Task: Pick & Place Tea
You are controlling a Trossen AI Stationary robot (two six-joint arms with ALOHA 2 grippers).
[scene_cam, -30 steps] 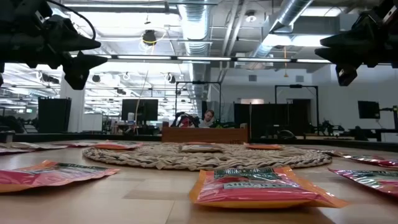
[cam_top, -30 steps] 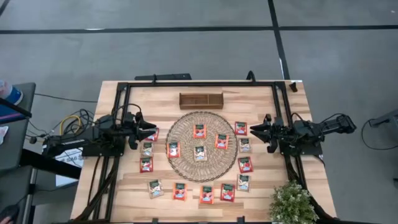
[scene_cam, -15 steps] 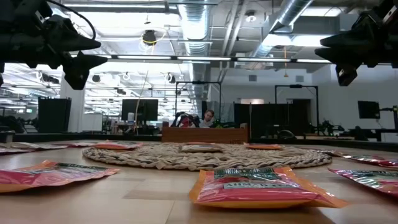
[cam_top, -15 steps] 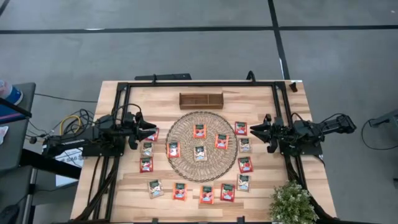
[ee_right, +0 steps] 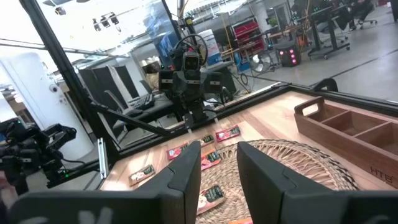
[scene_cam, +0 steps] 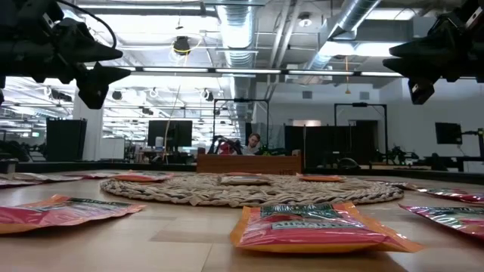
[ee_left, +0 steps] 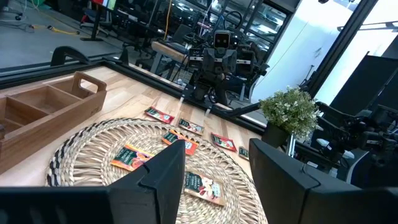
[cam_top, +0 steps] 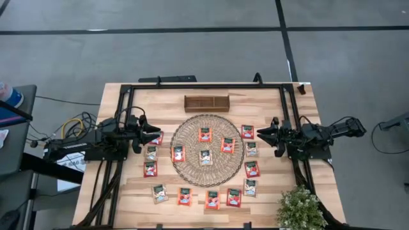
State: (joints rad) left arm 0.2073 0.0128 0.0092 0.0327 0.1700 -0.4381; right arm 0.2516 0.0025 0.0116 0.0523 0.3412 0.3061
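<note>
Several flat square tea sachets lie flat on the table, most of them red-orange. Some rest on the round woven mat point(cam_top: 192, 169), such as the middle one point(cam_top: 205, 157). Others ring the mat, such as one at its left point(cam_top: 150, 169) and one at its right point(cam_top: 252, 168). My left gripper point(cam_top: 153, 133) hangs level above the table at the mat's left, open and with nothing in it point(ee_left: 217, 168). My right gripper point(cam_top: 261, 133) hangs level at the mat's right, also open and with nothing in it point(ee_right: 219, 165). Both point toward the mat.
A brown wooden compartment tray point(cam_top: 206, 103) stands beyond the mat, near the far edge. A potted plant point(cam_top: 300, 209) sits at the near right corner. A black frame point(cam_top: 204, 85) runs along the table's sides. A person sits in the room beyond the table point(scene_cam: 253, 143).
</note>
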